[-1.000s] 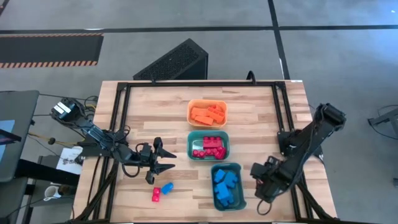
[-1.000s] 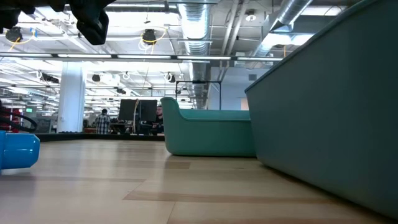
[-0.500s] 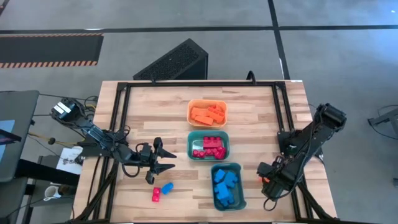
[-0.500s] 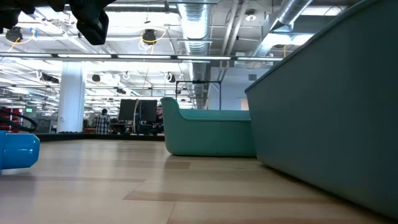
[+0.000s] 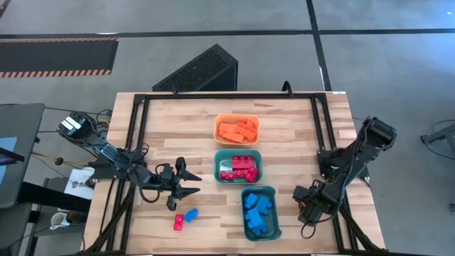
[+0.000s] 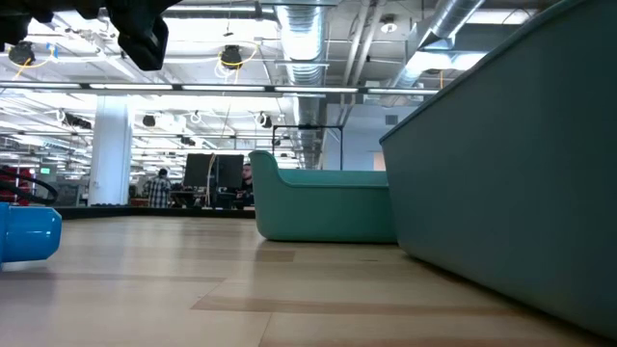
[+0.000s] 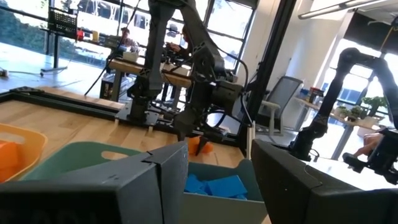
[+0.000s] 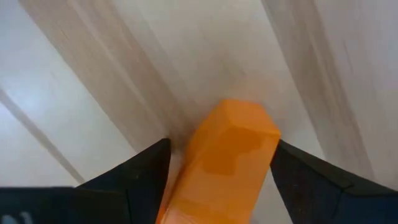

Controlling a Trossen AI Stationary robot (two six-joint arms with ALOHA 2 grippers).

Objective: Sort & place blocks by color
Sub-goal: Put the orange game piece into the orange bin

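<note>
My right gripper (image 5: 306, 206) is low over the table's near right part, beside the blue-filled bin, open around an orange block (image 8: 227, 162). In the left wrist view that orange block (image 7: 199, 147) shows under the far arm's fingers. My left gripper (image 5: 193, 183) hovers open left of the bins, holding nothing. A loose blue block (image 5: 190, 215) and a loose red block (image 5: 178, 223) lie flat on the wood near it. The low view shows the blue block (image 6: 29, 234) at its left edge. My right gripper has the orange block between its two open fingers, which stand on its opposite long sides (image 8: 186, 168). The fingers come from above, pointing down at the table. The block's free end (image 8: 242, 118) points at the wood; whether it touches the table, I cannot tell.
An orange bin (image 5: 217, 128) holds orange blocks. A teal bin (image 5: 217, 167) holds red blocks, and a second teal bin (image 5: 244, 213) holds blue ones. They form a row down the table's middle. A black box (image 5: 199, 71) stands beyond the far edge.
My right gripper has shifted a little toward the table's right edge, away from the blue-filled bin. The left arm and the loose blocks have kept still.
</note>
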